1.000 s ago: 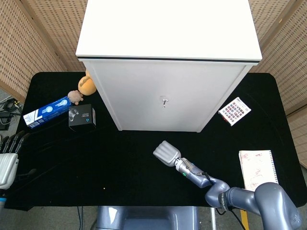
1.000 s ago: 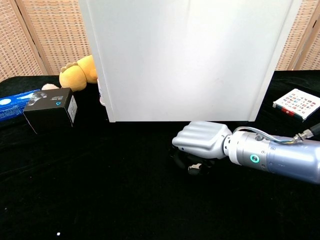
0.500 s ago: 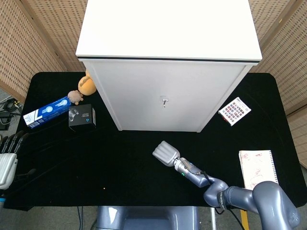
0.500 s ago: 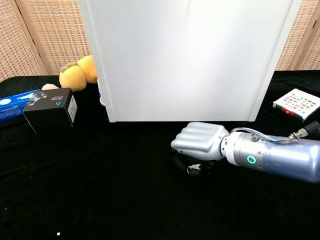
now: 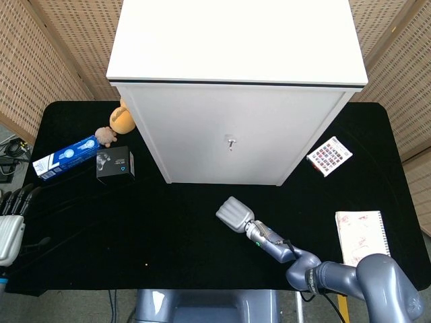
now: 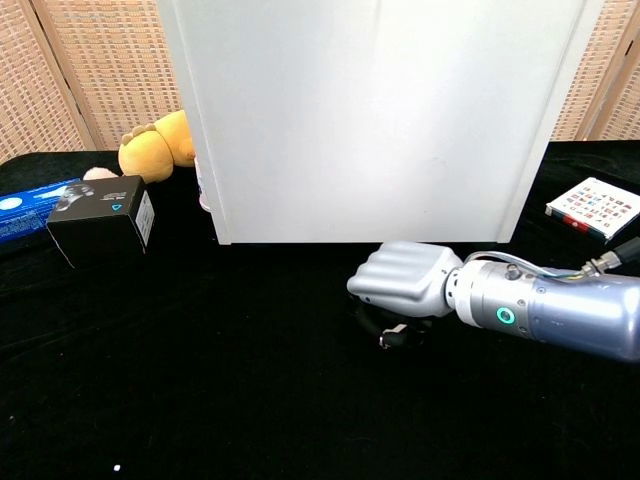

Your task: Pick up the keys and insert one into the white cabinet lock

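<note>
The white cabinet (image 5: 236,128) stands at the back of the black table, and its small metal lock (image 5: 231,141) sits mid-front. My right hand (image 6: 405,280) lies knuckles-up on the cloth just in front of the cabinet. Its fingers are curled down around the keys (image 6: 392,337), of which only a dark ring and a bit of metal show beneath the hand. From the head view, that same right hand (image 5: 234,214) hides the keys. My left hand (image 5: 10,225) hangs off the table's left edge, fingers straight and holding nothing.
A black box (image 5: 115,165), a blue box (image 5: 66,157) and a yellow plush toy (image 5: 121,119) lie left of the cabinet. A patterned card pack (image 5: 329,155) and a notebook (image 5: 362,235) lie to the right.
My right hand drifted slightly left and then back right, and the keys shifted along with it. The left hand stayed still.
</note>
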`<act>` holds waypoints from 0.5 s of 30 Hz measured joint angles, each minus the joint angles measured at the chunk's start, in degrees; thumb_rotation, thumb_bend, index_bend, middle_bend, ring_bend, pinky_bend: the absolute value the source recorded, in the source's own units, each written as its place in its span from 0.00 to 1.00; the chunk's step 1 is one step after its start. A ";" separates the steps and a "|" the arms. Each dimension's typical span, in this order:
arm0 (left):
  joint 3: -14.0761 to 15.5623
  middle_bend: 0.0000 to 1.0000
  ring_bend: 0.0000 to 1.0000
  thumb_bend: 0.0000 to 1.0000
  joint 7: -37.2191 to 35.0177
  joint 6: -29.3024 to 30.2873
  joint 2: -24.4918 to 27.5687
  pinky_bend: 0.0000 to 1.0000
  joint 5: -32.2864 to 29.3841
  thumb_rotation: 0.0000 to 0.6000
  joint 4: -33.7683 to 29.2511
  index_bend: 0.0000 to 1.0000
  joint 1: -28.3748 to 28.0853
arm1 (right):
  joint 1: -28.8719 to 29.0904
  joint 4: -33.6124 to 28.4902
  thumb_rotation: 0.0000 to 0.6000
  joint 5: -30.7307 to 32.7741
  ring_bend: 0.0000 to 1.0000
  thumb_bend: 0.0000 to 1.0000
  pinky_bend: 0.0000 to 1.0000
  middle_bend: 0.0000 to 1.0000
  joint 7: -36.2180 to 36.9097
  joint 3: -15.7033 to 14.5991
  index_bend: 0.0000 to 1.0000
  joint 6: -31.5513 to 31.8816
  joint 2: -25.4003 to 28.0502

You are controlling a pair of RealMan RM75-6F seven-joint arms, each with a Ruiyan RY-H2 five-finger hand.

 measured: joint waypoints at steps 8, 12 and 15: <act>0.04 0.00 0.00 0.00 -0.07 0.15 0.06 0.00 0.03 1.00 -0.07 0.00 0.03 | -0.03 -0.22 1.00 0.43 0.94 0.59 1.00 0.89 -0.02 -0.21 0.65 0.34 0.26; 0.07 0.00 0.00 0.00 -0.16 0.13 0.09 0.00 0.03 1.00 -0.05 0.00 0.01 | -0.08 -0.53 1.00 0.17 0.94 0.60 1.00 0.89 0.34 -0.40 0.66 0.91 0.36; 0.09 0.00 0.00 0.00 -0.25 0.17 0.14 0.00 0.08 1.00 -0.06 0.00 0.01 | -0.12 -0.69 1.00 -0.03 0.94 0.60 1.00 0.89 0.72 -0.49 0.66 1.43 0.41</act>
